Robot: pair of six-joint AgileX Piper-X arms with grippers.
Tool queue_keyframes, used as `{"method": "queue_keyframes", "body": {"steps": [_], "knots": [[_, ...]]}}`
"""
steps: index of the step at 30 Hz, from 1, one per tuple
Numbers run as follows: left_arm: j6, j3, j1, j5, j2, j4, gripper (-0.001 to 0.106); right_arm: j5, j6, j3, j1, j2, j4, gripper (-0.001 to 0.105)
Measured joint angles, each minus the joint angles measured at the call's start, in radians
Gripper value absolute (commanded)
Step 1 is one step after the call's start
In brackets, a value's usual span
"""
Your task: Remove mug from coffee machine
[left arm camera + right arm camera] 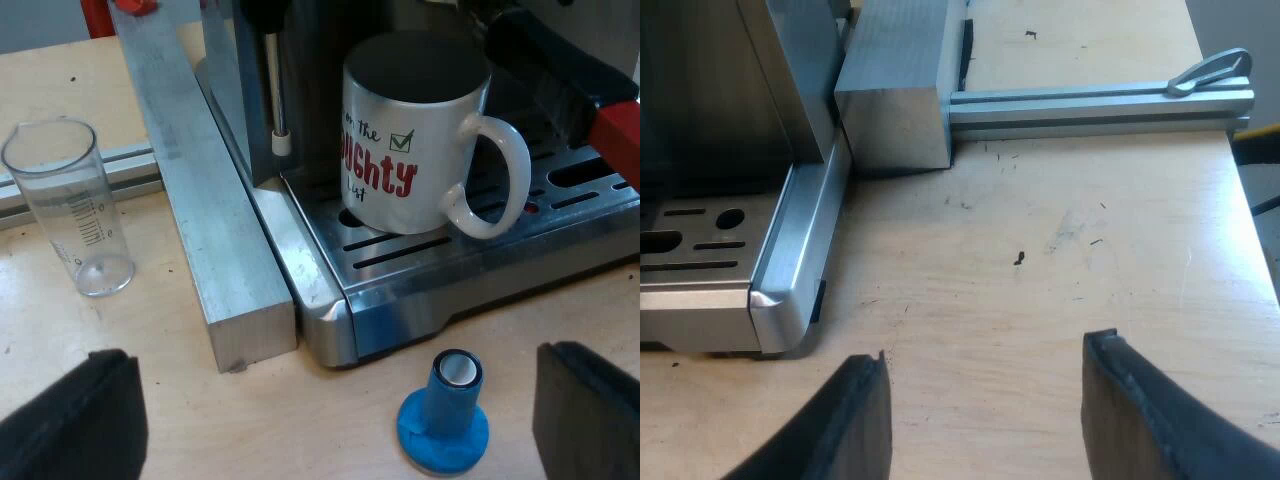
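A white mug (415,140) with red lettering and a green check mark stands upright on the espresso machine's drip tray (470,255), its handle (495,180) turned toward the holder's red-ended handle (612,135). My left gripper (340,415) hangs open over the wooden table in front of the tray, fingers (75,420) wide apart, apart from the mug. A blue tamper (445,415) stands on the table between those fingers. My right gripper (985,415) is open above bare wood beside the tray's corner (775,300), holding nothing.
A clear measuring glass (70,205) stands on the table beyond a metal block (210,230) that flanks the machine. A steam wand (278,90) hangs beside the mug. Another metal block (895,85) and an aluminium rail (1100,105) lie beyond the right gripper.
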Motion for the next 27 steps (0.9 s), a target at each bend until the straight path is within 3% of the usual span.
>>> {"method": "queue_keyframes", "body": {"steps": [27], "knots": [[0.000,-0.026,0.000,0.004,0.000,0.014,0.080,0.001,-0.008,-0.033,0.000,0.004,0.011,0.046]]}}
